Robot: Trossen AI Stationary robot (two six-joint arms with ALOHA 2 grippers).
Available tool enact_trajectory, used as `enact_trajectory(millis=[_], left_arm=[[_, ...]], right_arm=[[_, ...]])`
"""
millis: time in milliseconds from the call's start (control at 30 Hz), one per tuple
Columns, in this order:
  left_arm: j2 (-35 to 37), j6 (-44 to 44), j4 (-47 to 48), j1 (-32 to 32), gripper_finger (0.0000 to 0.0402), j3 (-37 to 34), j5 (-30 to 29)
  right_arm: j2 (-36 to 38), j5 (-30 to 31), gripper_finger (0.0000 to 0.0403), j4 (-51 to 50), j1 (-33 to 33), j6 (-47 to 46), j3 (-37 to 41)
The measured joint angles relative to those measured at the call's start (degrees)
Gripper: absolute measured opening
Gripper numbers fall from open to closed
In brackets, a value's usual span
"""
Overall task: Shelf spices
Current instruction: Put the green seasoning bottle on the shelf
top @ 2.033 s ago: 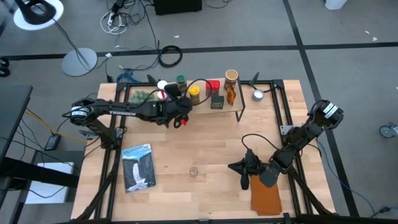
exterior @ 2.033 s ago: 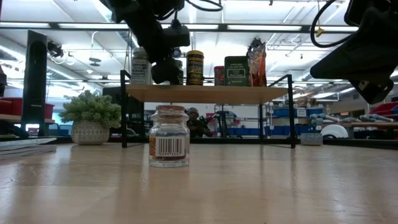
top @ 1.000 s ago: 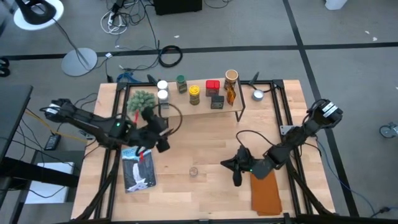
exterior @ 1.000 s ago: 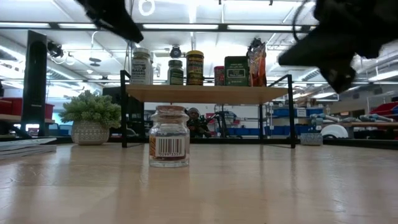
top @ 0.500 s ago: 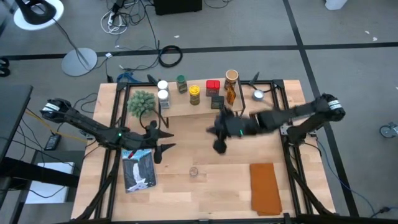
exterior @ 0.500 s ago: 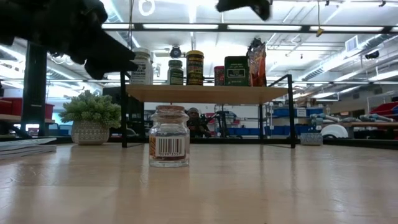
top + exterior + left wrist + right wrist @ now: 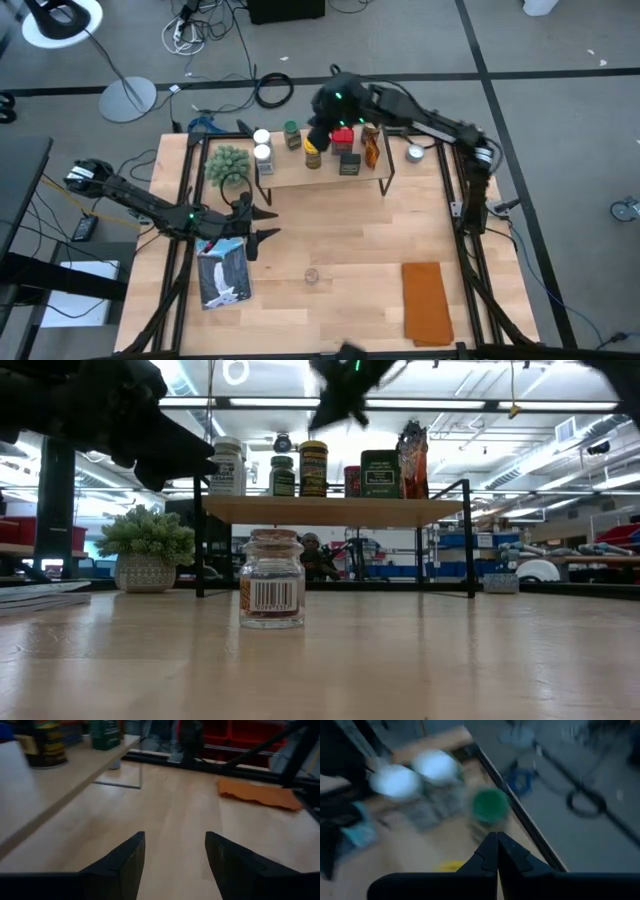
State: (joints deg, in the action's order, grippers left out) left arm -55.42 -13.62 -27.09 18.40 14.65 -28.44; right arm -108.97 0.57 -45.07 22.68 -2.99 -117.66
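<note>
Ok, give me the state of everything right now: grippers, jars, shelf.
Left gripper: open, empty, low over the table in front of the shelf.
Right gripper: shut, empty, above the shelf's jars.
Shelf: upright, holding several spices.
Clear jar: upright on the table, lid on, not shelved.
Green-lidded jar: upright on shelf.

Right end effector [image 7: 322, 128]: I am swinging it, closed, from the bench's near right corner up over the shelf [image 7: 365, 175]. Left end effector [image 7: 262, 223]: I am withdrawing it, fingers parted, off the shelf toward the magazine [image 7: 221, 268].

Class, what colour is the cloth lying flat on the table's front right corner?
The cloth is orange-brown, seen best in the high view.
</note>
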Motion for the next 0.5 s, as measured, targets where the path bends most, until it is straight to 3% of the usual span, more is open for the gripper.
enact_trajectory(millis=[200, 500], left_arm=[[4.5, 1.1, 5.6, -2.8, 0.0211, 0.0, 2.6], [6.8, 3.4, 10.5, -6.1, 0.0211, 0.0, 5.2]], right_arm=[[-10.2, -5.0, 0.0, -7.8, 7.1, -4.5, -9.8], [-16.9, -13.7, 0.0, -9.0, 7.8, -4.2, -14.7]])
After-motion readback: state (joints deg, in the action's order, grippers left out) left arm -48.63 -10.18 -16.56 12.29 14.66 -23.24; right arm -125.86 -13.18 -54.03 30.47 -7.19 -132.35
